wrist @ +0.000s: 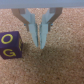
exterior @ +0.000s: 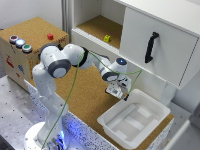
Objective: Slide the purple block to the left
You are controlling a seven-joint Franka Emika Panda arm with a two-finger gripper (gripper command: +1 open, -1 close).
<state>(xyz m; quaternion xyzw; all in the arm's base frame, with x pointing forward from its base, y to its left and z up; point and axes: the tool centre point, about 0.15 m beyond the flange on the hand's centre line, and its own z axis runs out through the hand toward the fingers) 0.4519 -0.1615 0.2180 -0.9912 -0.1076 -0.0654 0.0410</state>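
Exterior view: a cork-topped table (exterior: 75,95) stands before a white cabinet (exterior: 155,45) whose door carries a black handle (exterior: 151,47). A yellow block (exterior: 107,38) lies on the cabinet's open cork shelf. A red block (exterior: 50,36) sits on a cork-topped box (exterior: 37,30) at the exterior view's left, beside three round buttons (exterior: 20,43). A white tray (exterior: 132,119) rests at the table's near edge. The arm (exterior: 75,57) reaches over the table, its gripper (exterior: 118,93) low above the cork just beside the tray's far rim. The purple block cannot be made out in this view.

Wrist view: the purple block (wrist: 10,45) rests on the cork surface (wrist: 55,67), beside the gripper (wrist: 41,44) and apart from it, with a strip of bare cork between. The two fingers (wrist: 33,29) are near each other at their tips with a small gap and nothing held, so the jaws are still closing.

Progress, as a judgement: the closing tips are set low beside the block in what looks like a pushing pose, but no contact shows. The slide itself appears still to be done.

Writing: the block's top and near side bear yellow marks that read as two letters, "O" above "G". Printed marks on the box front in the exterior view are too blurred to read.
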